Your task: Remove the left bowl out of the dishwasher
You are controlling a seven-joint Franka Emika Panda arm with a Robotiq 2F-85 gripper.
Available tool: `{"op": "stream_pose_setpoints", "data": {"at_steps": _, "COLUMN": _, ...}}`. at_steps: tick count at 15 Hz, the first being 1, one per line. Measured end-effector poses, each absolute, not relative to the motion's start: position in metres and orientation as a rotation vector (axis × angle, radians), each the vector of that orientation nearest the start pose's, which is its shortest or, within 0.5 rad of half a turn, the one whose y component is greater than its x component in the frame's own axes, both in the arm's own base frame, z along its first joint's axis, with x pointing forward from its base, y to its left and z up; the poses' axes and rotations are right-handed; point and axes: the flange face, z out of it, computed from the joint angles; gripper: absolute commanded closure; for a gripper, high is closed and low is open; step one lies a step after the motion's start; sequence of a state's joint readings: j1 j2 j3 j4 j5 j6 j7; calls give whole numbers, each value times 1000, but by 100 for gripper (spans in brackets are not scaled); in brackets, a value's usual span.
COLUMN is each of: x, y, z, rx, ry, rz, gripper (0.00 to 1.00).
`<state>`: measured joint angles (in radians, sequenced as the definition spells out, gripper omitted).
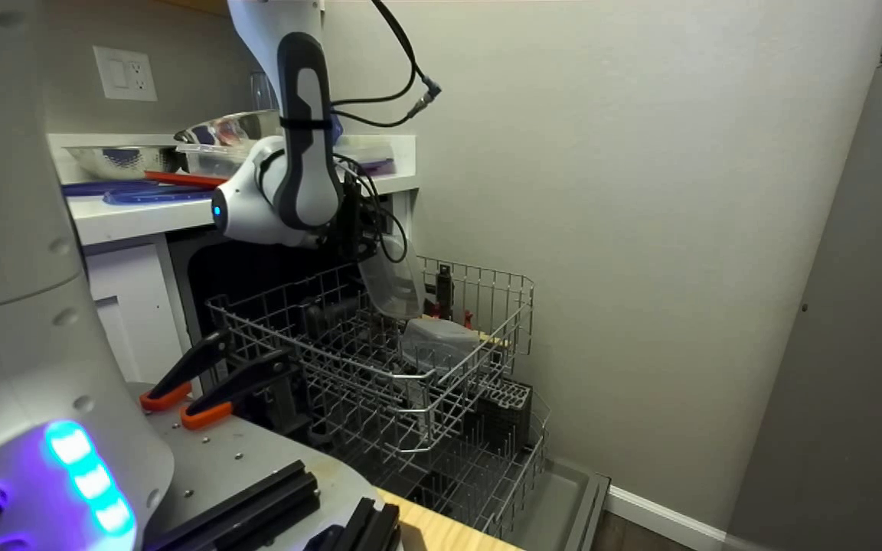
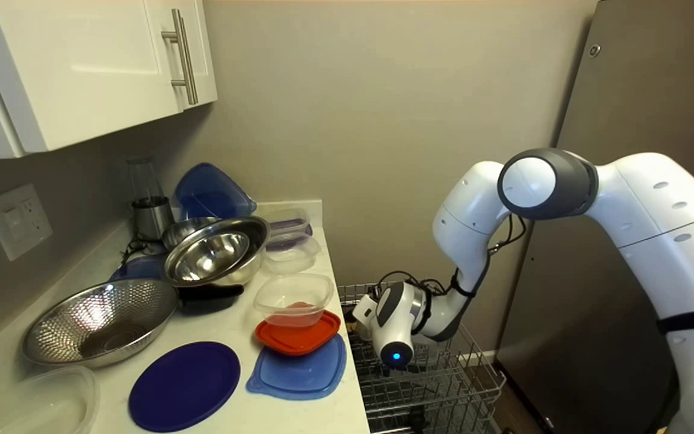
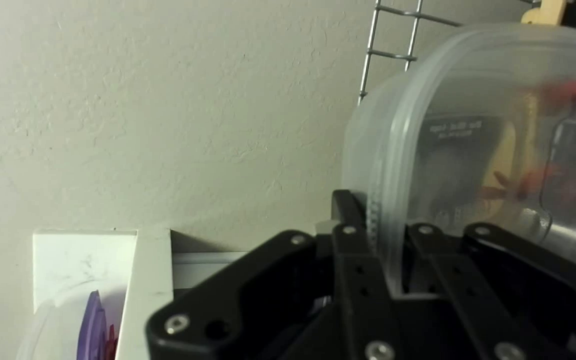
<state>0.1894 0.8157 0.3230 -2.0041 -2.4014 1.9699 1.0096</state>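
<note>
The left bowl (image 1: 395,283) is a translucent plastic tub with a rounded rim. It hangs on its side, tilted, at the upper rack of the dishwasher (image 1: 410,376). My gripper (image 1: 364,249) points sideways over the rack and is shut on the bowl's rim. In the wrist view the rim of the bowl (image 3: 468,90) runs between the two black fingers of the gripper (image 3: 383,225). A second clear bowl (image 1: 441,344) lies in the upper rack below it. In an exterior view the dishwasher rack (image 2: 431,392) shows, but the arm's wrist hides the fingers.
The white counter (image 2: 214,392) beside the dishwasher holds lids, clear tubs, metal bowls and a colander (image 2: 103,322). Its edge is close to the wrist. A grey wall (image 1: 640,229) stands behind the rack. Wooden and red utensils (image 3: 508,185) lie beyond the held bowl.
</note>
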Motion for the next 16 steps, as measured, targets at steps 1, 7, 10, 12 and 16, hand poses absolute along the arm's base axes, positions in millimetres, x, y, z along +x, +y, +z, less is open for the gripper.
{"op": "stream_pose_setpoints", "data": {"at_steps": 1, "x": 518, "y": 249, "z": 67, "rx": 1437, "ry": 1311, "rz": 824, "gripper": 99}}
{"op": "stream_pose_setpoints", "data": {"at_steps": 7, "x": 507, "y": 246, "z": 110, "rx": 1559, "ry": 1355, "rz": 812, "gripper": 99}}
{"op": "stream_pose_setpoints", "data": {"at_steps": 10, "x": 501, "y": 243, "z": 131, "rx": 1620, "ry": 1370, "rz": 809, "gripper": 99}}
{"op": "stream_pose_setpoints", "data": {"at_steps": 12, "x": 495, "y": 242, "z": 147, "rx": 1668, "ry": 1377, "rz": 805, "gripper": 99}}
{"op": "stream_pose_setpoints", "data": {"at_steps": 16, "x": 485, "y": 244, "z": 192, "rx": 1770, "ry": 1392, "rz": 822, "gripper": 99}}
